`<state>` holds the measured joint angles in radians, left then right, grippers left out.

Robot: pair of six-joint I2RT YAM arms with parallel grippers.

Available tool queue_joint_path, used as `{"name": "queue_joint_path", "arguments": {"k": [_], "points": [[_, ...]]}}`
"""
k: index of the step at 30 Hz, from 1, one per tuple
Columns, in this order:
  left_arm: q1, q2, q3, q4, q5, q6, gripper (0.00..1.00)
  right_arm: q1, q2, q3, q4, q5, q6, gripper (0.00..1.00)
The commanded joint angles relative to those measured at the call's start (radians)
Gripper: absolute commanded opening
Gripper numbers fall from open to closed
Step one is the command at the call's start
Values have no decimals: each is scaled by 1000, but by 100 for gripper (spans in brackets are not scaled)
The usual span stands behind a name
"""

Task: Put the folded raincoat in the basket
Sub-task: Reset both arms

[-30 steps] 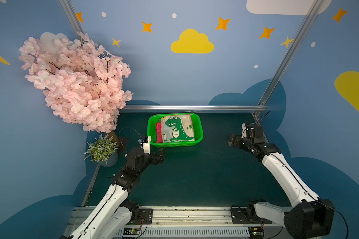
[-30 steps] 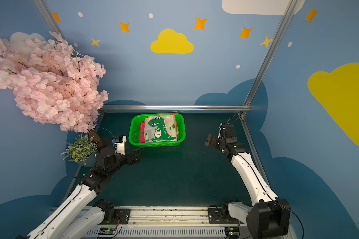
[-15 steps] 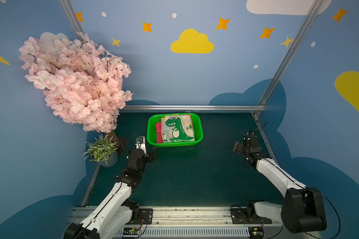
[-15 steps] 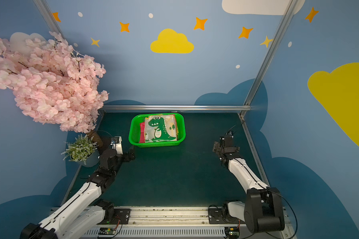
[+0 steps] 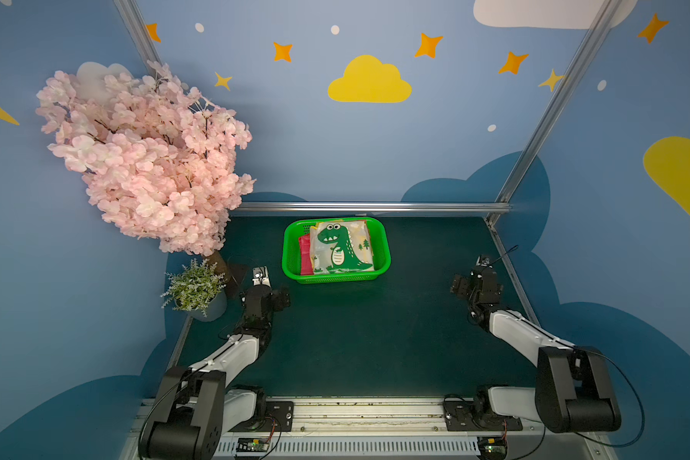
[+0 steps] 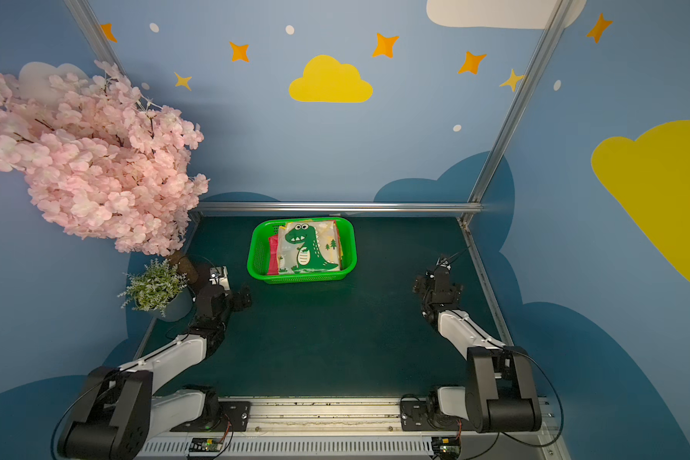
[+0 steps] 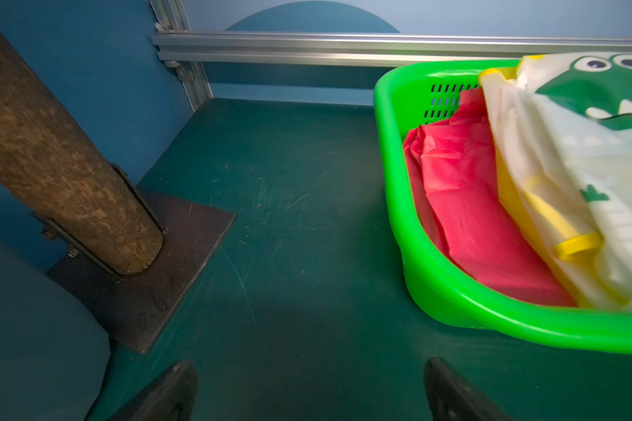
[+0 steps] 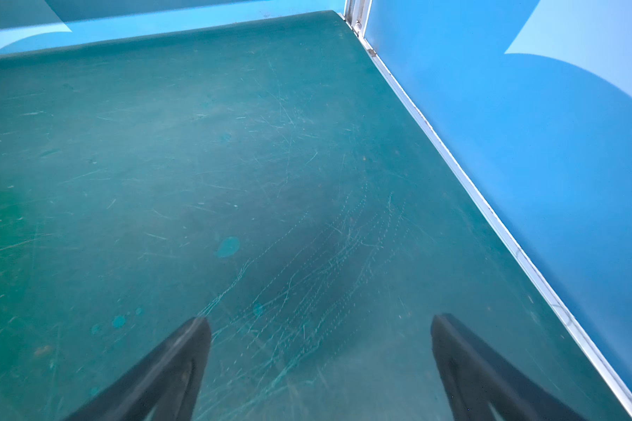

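Left wrist view: the basket (image 7: pixel 427 284) sits just beside my left gripper (image 7: pixel 309 368), whose jaws stand wide apart over bare table (image 7: pixel 289 218), holding nothing. The folded raincoat (image 7: pixel 581 164), dinosaur print up, lies inside the basket on a red cloth (image 7: pixel 471 204). In both top views my arms have drawn back from the basket over the last second. My right gripper (image 8: pixel 320 319), jaws likewise spread and empty, is well apart from it. I judge the placing done.

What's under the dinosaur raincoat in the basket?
A folded red sheet shows along one side beneath the dinosaur raincoat, inside the basket. How far it runs underneath, and the floor there, is covered.
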<state>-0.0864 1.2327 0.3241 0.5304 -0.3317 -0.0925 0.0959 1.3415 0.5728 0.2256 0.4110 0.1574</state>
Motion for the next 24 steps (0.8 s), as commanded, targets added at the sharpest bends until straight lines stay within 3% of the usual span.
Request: {"name": "queue_joint_path", "arguments": {"k": [1, 4, 8, 15, 19, 24], "points": [[19, 46, -10, 165, 23, 25, 100, -5, 42, -12, 97, -22, -32, 98], [40, 88, 0, 218, 70, 44, 100, -5, 51, -7, 120, -57, -71, 98], [66, 162, 5, 286, 140, 64, 100, -9, 83, -94, 325, -55, -67, 98], [94, 310, 4, 432, 270, 75, 100, -16, 118, -83, 330, -227, -155, 98], [102, 303, 43, 342, 293, 77, 100, -27, 142, -130, 444, -251, -155, 98], [144, 311, 71, 299, 380, 57, 100, -29, 133, -114, 392, -263, -158, 98]]}}
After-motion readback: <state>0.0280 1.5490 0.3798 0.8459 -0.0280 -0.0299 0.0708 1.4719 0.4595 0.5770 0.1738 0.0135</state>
